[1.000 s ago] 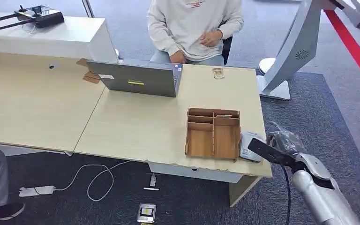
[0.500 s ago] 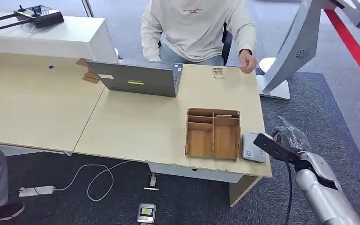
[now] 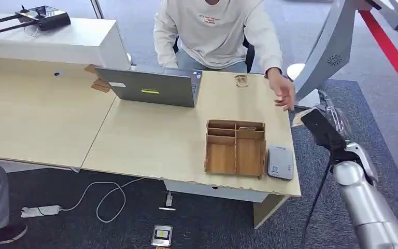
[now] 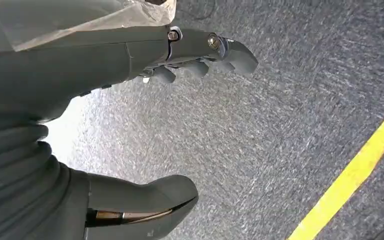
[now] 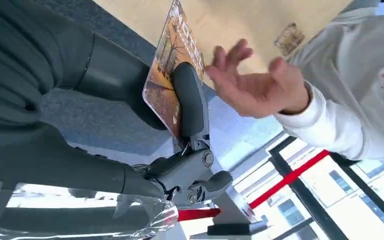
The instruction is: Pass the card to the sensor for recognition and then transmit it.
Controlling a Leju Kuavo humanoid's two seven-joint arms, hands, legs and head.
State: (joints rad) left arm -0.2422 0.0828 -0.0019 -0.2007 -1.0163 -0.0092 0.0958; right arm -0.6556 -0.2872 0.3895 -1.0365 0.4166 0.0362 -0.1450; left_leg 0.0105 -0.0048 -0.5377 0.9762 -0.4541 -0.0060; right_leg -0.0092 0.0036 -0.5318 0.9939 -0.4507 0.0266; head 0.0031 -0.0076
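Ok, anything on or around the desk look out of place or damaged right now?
A small device lies on the carpet below the desk, beside a loose white cable. Nothing looks spilled or damaged.

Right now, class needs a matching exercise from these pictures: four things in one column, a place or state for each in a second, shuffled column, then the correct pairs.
Things
1. card
2. laptop
3. wooden tray
4. card reader

Places or states
A. beside the tray, at the desk's near corner
B. held in the right robot hand
C. open, facing the seated person
D. divided into compartments

Pairs: 1-B, 2-C, 3-D, 4-A
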